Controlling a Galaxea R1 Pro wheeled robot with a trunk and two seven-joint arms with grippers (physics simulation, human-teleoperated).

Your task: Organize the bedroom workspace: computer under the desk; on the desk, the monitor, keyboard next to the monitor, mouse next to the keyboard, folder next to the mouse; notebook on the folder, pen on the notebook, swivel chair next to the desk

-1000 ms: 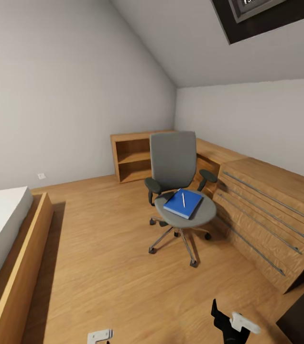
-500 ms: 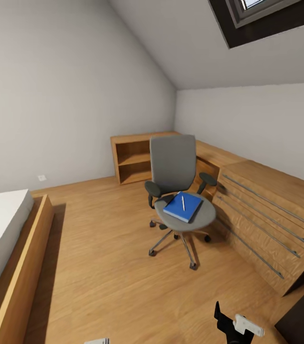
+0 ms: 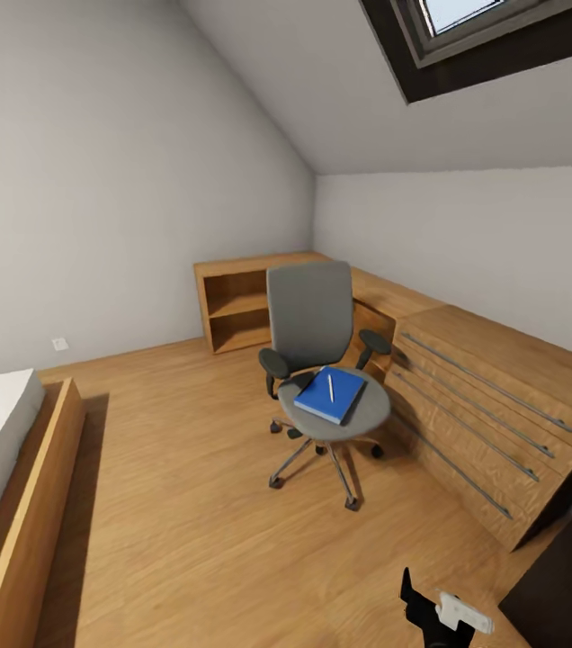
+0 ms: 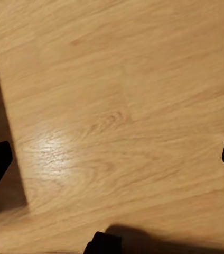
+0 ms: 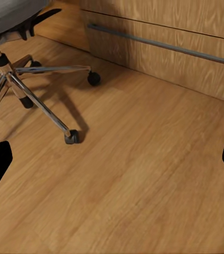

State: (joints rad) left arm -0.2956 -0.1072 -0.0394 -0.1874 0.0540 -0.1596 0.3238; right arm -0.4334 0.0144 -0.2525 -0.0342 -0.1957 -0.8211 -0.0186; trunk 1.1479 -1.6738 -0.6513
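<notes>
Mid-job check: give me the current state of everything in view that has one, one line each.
swivel chair: upright on the floor beside the wooden drawer chest.
folder: lying flat on the chair seat.
pen: lying on the folder.
skylight: looks shut.
left gripper: fingers wide apart, holding nothing.
right gripper: fingers wide apart, holding nothing.

A grey swivel chair [image 3: 315, 360] with black armrests stands on the bedroom's wood floor [image 3: 187, 504], its seat bearing a flat blue folder [image 3: 329, 394] with a thin pale pen [image 3: 330, 388] lying on top.
</notes>
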